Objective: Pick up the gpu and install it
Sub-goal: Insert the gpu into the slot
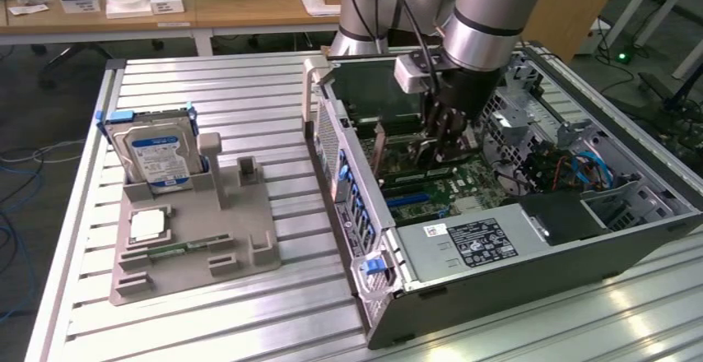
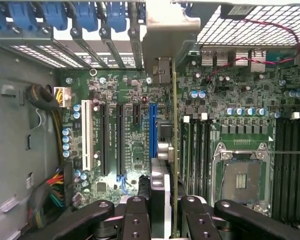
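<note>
Table: ribbed aluminium table (image 1: 220, 82) carrying all the work.
Computer case: computer case (image 1: 615, 255) lies open on the exterior view's right, with the arm reaching down into its far half.
Holder: grey holder (image 1: 247, 230) sits on the exterior view's left. A hard drive (image 1: 154, 152) stands at its far end, well apart from the claw.
Motherboard: motherboard (image 2: 135, 100) lies flat on the case floor, its expansion slots bare.
Gpu: the gpu (image 2: 174, 150) is inside the case, held edge-on above the board, its bracket (image 2: 167, 30) toward the case's rear wall.
Blue slot: the blue slot (image 2: 153, 130) runs parallel to the card's edge and just beside it.
Claw: the gripper (image 2: 162, 212) is clamped on the gpu, one finger on each face.
Step in hand: installing; the pick-up looks finished. Whether the card touches a slot I cannot tell.
Next move calls for: squaring the card's edge over its slot, bracket to the rear opening, then even downward pressure.
</note>
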`<state>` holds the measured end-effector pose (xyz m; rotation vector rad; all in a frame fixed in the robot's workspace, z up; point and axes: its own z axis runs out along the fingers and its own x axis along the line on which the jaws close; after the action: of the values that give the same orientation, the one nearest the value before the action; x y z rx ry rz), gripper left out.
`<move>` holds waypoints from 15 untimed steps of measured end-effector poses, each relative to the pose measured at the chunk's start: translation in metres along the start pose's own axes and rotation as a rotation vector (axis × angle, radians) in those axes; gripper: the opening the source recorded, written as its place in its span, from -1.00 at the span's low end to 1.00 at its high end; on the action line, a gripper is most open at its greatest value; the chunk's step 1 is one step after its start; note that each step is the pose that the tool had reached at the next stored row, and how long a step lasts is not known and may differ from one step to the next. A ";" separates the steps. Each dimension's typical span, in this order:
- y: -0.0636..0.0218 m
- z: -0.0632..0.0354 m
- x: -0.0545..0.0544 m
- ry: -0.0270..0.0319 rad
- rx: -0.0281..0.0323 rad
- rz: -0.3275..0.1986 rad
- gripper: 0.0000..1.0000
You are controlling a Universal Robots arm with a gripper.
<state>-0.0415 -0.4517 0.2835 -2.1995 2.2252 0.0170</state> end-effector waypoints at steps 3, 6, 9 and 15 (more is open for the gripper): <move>0.0033 0.0054 0.000 -0.0001 0.0000 -0.001 -0.43; 0.0038 0.0110 0.000 -0.0002 0.0000 -0.002 -0.43; 0.0040 0.0150 0.002 -0.0001 0.0000 -0.002 -0.43; 0.0057 0.0192 0.003 0.0001 -0.0001 -0.004 -0.43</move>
<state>-0.0472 -0.4544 0.2643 -2.2041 2.2208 0.0170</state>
